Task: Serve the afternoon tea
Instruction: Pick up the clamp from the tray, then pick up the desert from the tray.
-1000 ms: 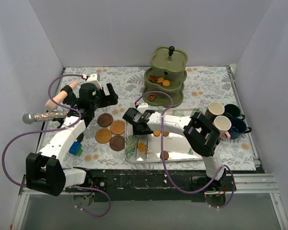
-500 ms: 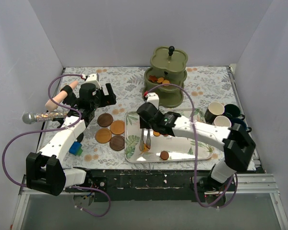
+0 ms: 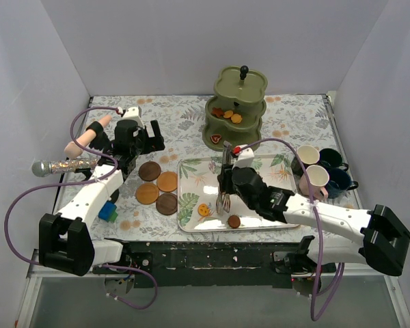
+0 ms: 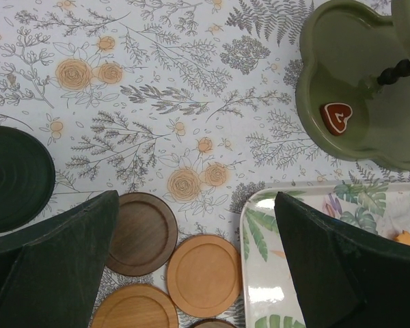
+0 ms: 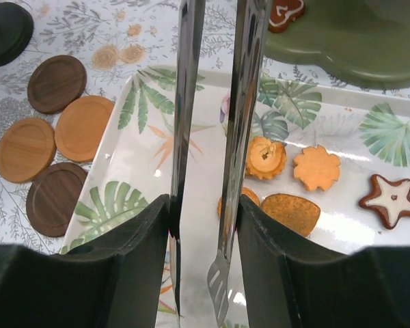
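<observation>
Picking with metal tongs [image 5: 242,102] over the tray [image 3: 188,171]
The left gripper [image 4: 191,266] gapes wide above 4 coasters [image 3: 158,188]; the right gripper [image 5: 205,225] clamps the metal tongs. Lower their tips astride 1 biscuit [image 5: 265,157], squeeze gently, then carry it to the stand [image 3: 236,109] at 12 o'clock.

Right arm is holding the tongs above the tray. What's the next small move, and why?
Likely lower the tongs onto one biscuit, say the round orange biscuit, and squeeze. The right gripper clamps the tongs with their arms apart and nothing visible between the tips. Several biscuits lie on the tray, and the stand already carries some.
</observation>
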